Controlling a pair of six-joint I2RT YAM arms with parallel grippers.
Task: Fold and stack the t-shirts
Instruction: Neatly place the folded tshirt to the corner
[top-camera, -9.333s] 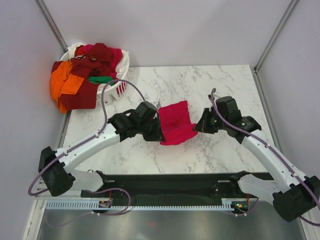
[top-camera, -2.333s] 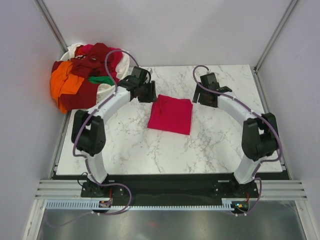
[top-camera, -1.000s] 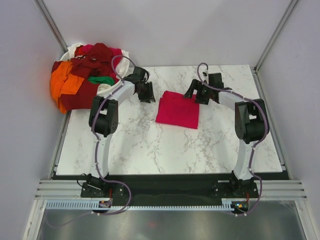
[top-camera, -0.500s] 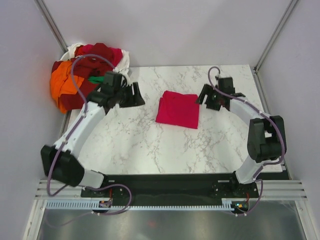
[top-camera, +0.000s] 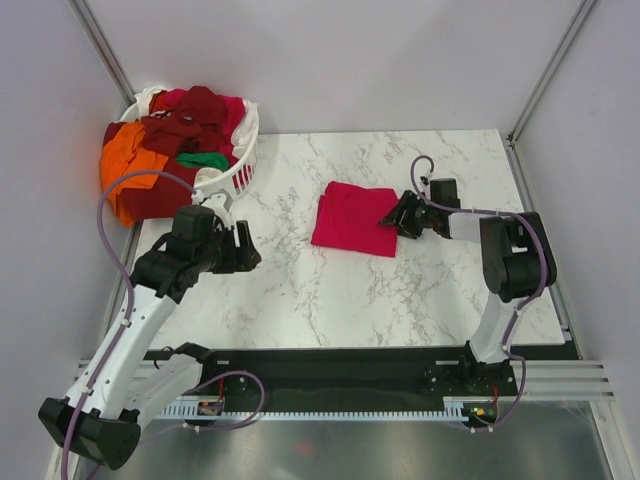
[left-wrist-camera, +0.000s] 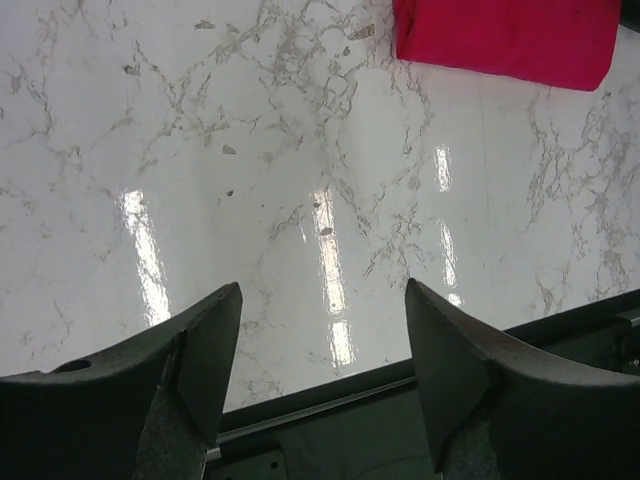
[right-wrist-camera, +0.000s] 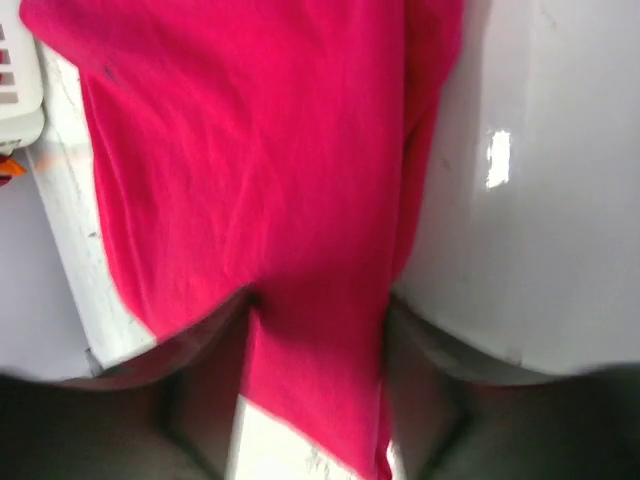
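the folded crimson-pink t-shirt (top-camera: 352, 218) lies flat on the marble table (top-camera: 330, 300), just right of centre in the top view; the right gripper (top-camera: 392, 222) sits at its right edge, fingers apart with pink cloth between them, but whether they pinch it i cannot tell; the left gripper (top-camera: 248, 250), at centre left, has its fingers spread over bare marble, holding nothing; the other t-shirts (top-camera: 165, 150) heap in the white basket (top-camera: 240, 178) at upper left

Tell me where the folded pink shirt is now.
Top view: the folded crimson-pink t-shirt lies flat on the marble table, slightly right of centre, with the right arm's jaws at its right edge.
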